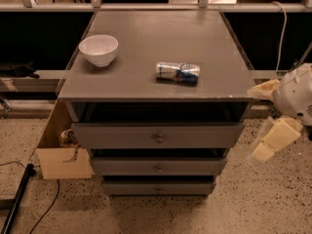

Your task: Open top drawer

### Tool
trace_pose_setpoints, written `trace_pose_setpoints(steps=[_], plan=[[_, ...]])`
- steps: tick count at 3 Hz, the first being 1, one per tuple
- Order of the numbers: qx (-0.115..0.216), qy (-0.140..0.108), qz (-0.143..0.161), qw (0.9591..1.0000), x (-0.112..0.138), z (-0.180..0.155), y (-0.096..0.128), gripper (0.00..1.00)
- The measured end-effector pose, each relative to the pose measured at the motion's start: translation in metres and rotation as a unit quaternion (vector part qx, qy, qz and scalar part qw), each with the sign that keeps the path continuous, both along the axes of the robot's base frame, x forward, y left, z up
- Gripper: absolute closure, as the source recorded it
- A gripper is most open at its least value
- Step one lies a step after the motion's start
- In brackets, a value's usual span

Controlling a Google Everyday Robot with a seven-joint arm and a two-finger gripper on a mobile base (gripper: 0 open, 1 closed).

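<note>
The top drawer [157,136] is the widest grey front, just under the cabinet's top, with a small round brass knob [159,138] at its centre. A dark gap shows above its front. Two narrower grey drawers [158,167] sit below it, each set further back. My gripper [271,139], cream-coloured on a white arm [297,95], hangs in the air to the right of the cabinet at about the top drawer's height. It is well apart from the knob and touches nothing.
On the grey cabinet top [146,43] stand a white bowl [98,49] at the left and a can [178,73] lying near the middle. An open cardboard box [61,152] sits on the floor at the cabinet's left. A black cable [19,199] lies at the lower left.
</note>
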State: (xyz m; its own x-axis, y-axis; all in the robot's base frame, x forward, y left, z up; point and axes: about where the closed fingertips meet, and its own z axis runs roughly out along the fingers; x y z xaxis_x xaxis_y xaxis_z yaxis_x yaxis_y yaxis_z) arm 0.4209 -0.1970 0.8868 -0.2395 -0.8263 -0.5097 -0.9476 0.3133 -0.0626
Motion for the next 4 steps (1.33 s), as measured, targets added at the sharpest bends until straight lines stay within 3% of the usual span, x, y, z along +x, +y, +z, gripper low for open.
trace_pose_setpoints(steps=[1,2,4], plan=[[0.014,0.012,-0.001,0.9998,-0.008,-0.025,0.006,0.0],[0.011,-0.009,-0.012,0.9998,-0.013,-0.023,-0.006,0.0],[-0.001,0.006,-0.01,0.9999,-0.008,-0.049,0.014,0.0]])
